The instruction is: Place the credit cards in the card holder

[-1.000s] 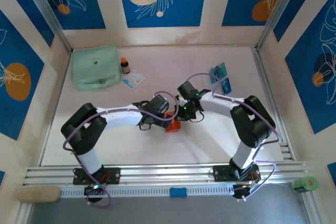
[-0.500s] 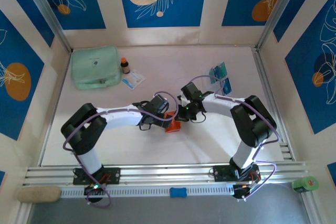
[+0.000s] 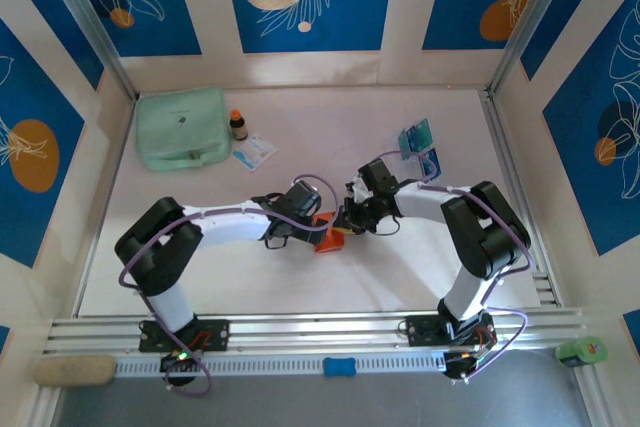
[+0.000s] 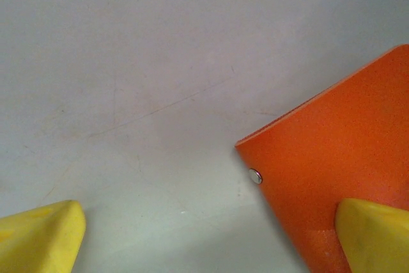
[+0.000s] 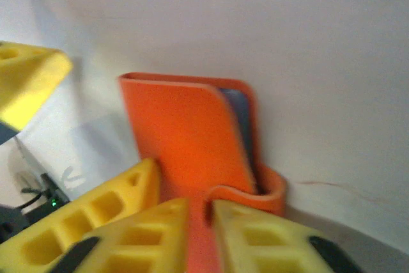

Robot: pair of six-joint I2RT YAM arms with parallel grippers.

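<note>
Card holder (image 3: 329,235), the small orange-red fold-over wallet, lies on the pale table (image 3: 300,277) just below the middle of the overhead view, between the two wrists. In the right wrist view it takes up centre frame. The bluish-grey edge of a card (image 5: 238,119) shows inside its right-hand side, so one card looks to be pocketed already.

The right gripper (image 5: 199,231) sits at the bottom of that frame. Its yellow fingers are a narrow slit apart, with the orange of the card holder showing in the slit. Whether they pinch that flap or only straddle it I cannot tell.

The left gripper (image 4: 206,241) stands wide apart and clamps nothing. In its own view one yellow fingertip (image 4: 38,238) is at lower left over bare table. The other is at lower right over a corner of the holder, near the silver snap stud (image 4: 255,176). Whether it presses down there is not clear.

The remaining credit cards (image 3: 416,137), teal and blue, lie at the upper right of the overhead view, well apart from the holder. At the upper left are a mint-green zip pouch (image 3: 182,127), a small brown bottle (image 3: 238,126) and a white-and-blue packet (image 3: 254,151).

The step in hand looks like the end of one insertion. The next move would be for the right arm to let go, lift clear and reach to the upper right for another card. Thin cards lying flat will need a careful edge pick, while the left arm steadies the wallet.
</note>
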